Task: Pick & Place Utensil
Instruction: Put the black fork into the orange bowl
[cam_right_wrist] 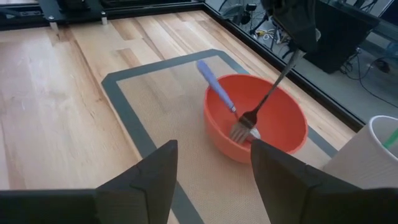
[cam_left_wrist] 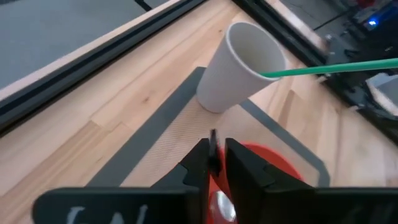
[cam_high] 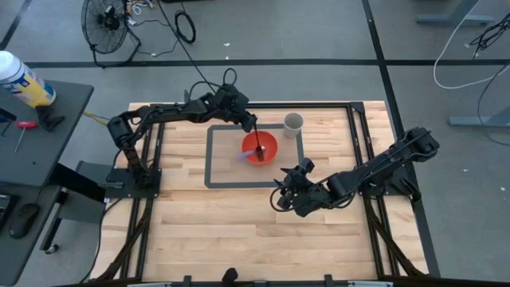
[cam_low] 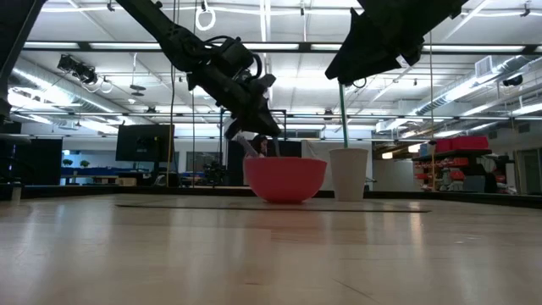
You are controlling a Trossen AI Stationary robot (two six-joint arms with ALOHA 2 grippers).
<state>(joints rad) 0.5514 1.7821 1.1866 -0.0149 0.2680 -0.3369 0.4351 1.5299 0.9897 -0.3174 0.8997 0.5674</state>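
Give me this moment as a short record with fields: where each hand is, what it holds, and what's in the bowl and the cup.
left hand: over the red bowl, shut on the fork
fork: tilted, tines down inside the bowl
bowl contents: blue-handled utensil, its handle leaning out over the rim
white cup: upright beside the bowl, with a green straw in it
right hand: open, empty, over the mat's near right corner
mat: holds bowl and cup

A dark fork (cam_right_wrist: 258,110) hangs tilted, tines down in the red bowl (cam_right_wrist: 287,127) — beside a blue-handled utensil (cam_right_wrist: 214,84).
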